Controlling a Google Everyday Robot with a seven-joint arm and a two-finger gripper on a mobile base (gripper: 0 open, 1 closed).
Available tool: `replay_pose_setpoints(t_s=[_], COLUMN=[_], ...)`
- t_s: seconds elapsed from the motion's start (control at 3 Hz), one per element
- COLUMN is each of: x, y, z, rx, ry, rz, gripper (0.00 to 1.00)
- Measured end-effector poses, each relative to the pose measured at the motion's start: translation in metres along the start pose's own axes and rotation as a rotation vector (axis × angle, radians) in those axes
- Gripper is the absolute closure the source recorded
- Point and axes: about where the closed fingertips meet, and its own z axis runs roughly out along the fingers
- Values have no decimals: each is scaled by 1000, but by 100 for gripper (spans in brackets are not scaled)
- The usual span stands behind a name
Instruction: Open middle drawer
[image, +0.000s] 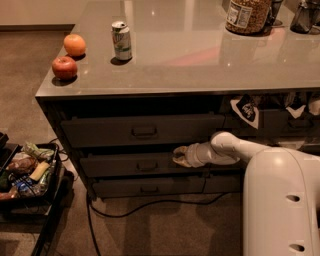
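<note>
The middle drawer is a wide, low, dark grey front under the counter, with a small loop handle at its centre. It sits between the taller top drawer and the bottom drawer. My gripper reaches in from the right on a white arm. It is at the upper edge of the middle drawer's front, just right of the handle. None of the drawer's interior shows.
On the counter stand a red apple, an orange, a soda can and a jar. A black cart with snacks is at the left. A cable lies on the floor. My white body fills the lower right.
</note>
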Motion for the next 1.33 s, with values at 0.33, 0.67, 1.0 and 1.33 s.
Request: replay_pose_setpoints(t_s=[0.33,0.67,1.0,1.33], x=[-1,-2,1,-3], y=[-4,-5,6,4], z=[-2,-2,1,-5], rx=[0,0,-33,-33], ry=[0,0,4,4], rz=[0,0,1,1], gripper=[100,100,100,100])
